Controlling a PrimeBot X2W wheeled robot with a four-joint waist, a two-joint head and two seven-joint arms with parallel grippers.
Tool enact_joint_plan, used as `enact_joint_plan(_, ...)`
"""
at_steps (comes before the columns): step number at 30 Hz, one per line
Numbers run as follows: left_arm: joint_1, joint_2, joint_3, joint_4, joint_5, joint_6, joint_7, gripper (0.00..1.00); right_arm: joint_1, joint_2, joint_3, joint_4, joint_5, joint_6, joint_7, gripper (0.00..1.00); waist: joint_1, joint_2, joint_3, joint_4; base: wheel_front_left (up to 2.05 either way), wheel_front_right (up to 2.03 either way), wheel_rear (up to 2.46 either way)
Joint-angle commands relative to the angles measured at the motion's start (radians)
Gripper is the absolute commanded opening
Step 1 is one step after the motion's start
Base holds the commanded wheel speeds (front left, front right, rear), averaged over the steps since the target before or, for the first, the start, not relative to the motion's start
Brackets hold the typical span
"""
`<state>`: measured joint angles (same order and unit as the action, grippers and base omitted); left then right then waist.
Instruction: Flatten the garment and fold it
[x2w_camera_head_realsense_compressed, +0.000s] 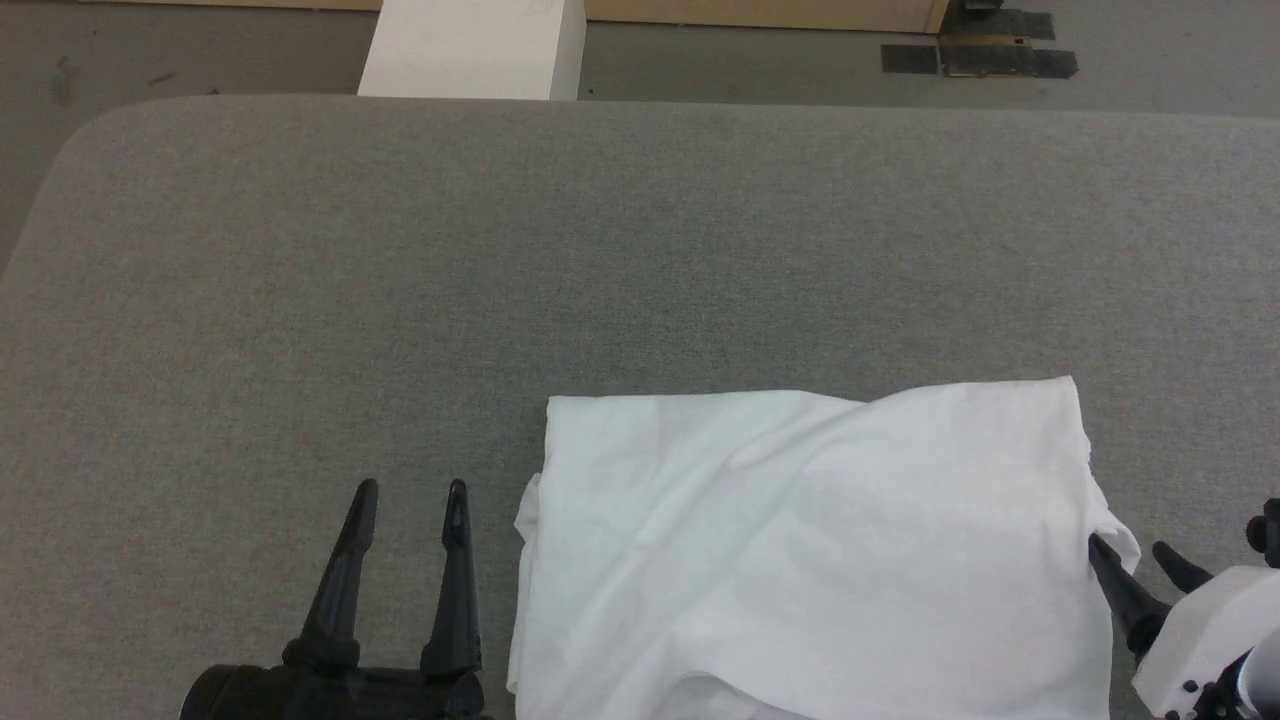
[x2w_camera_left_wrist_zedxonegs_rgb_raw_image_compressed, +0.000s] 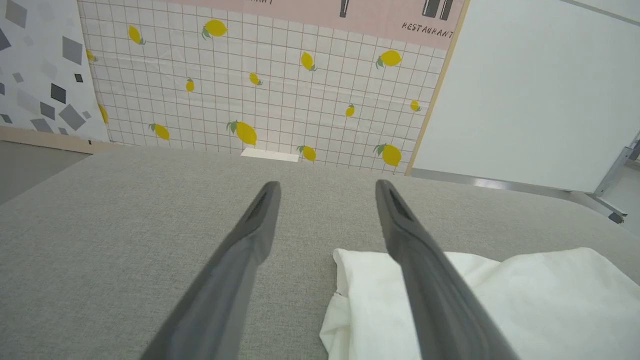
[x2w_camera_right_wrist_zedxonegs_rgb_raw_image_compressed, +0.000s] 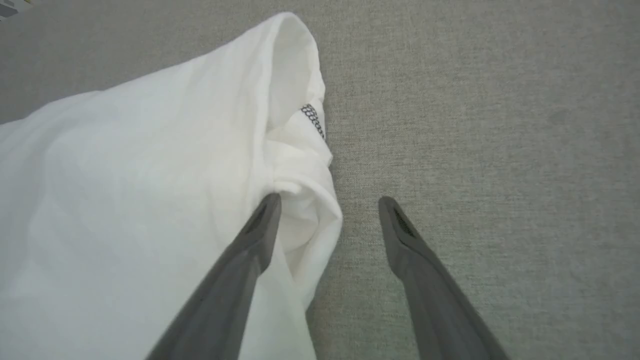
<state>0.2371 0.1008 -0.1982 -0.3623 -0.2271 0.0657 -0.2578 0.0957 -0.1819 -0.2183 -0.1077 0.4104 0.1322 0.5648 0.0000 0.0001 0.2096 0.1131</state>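
Thin, soft white cotton garment (x2w_camera_head_realsense_compressed: 800, 540), matt grey woven-fabric table (x2w_camera_head_realsense_compressed: 600, 250), matt dark plastic-looking gripper fingers (x2w_camera_head_realsense_compressed: 455, 580)

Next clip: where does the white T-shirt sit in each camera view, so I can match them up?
Head view: the T-shirt lies lower centre to right, running off the bottom edge.
Left wrist view: T-shirt in the lower right corner.
Right wrist view: T-shirt across the left half, with its stitched edge near the middle.
Shared landmark: the grey table underneath it in all three.
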Motion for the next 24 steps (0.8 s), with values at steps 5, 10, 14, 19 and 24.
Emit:
enact_joint_plan(5,-0.022,-0.015,0.001,0.017,0.008,-0.02,-0.004,1.0,-0.042,0.003,0.036,0.053,0.07,-0.002,0.0,1.0,0.0,-0.0001,0.031,0.026,0.0,0.0,0.0)
enact_joint_plan(10,-0.029,-0.024,-0.004,0.035,0.006,-0.036,-0.004,1.0,-0.056,0.009,0.072,0.105,0.112,-0.002,0.018,1.0,0.0,-0.0001,0.036,0.029,0.0,0.0,0.0)
enact_joint_plan(14,-0.037,-0.028,-0.004,0.048,0.007,-0.046,-0.004,1.0,-0.072,0.01,0.086,0.146,0.116,-0.002,0.027,0.79,0.0,-0.0001,0.04,0.028,0.0,0.0,0.0)
enact_joint_plan(19,-0.045,-0.033,-0.002,0.059,0.011,-0.052,-0.004,1.0,-0.103,0.02,0.068,0.173,0.097,-0.002,-0.001,0.0,0.0,-0.0001,0.041,0.023,0.0,0.0,0.0)
enact_joint_plan(24,-0.045,-0.037,0.001,0.066,0.01,-0.052,-0.004,1.0,-0.119,0.011,0.004,0.17,0.08,-0.002,-0.031,0.0,0.0,-0.0001,0.027,0.012,0.0,0.0,0.0)
